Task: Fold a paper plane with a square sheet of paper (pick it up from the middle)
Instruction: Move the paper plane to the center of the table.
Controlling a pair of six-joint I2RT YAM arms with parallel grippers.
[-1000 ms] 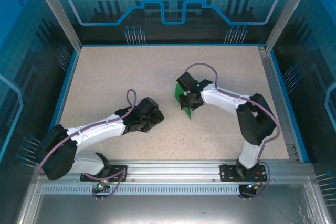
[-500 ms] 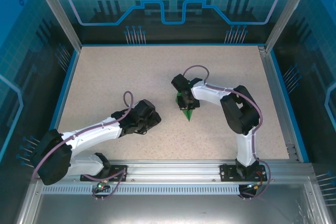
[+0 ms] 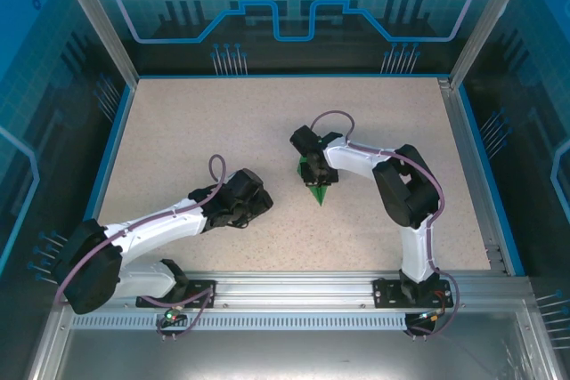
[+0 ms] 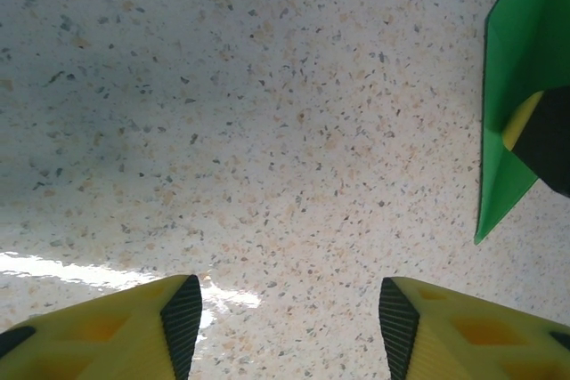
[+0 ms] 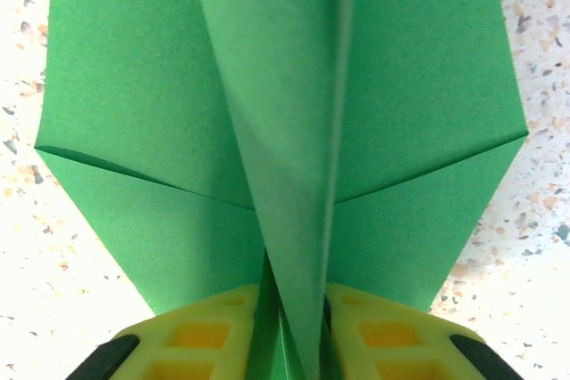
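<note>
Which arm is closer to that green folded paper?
Right: the right end effector straddles the centre fold of the paper plane. The left end effector is open, off to one side, not touching it.

Left gripper (image 4: 290,311) jaws apart, right gripper (image 5: 294,318) jaws close together

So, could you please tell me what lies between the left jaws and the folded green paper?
Just bare speckled table: the left wrist view shows open tabletop from the left jaws across to the folded green paper, and the top view agrees.

Left gripper (image 4: 289,318) agape — green paper (image 4: 525,42) at right edge.
</note>
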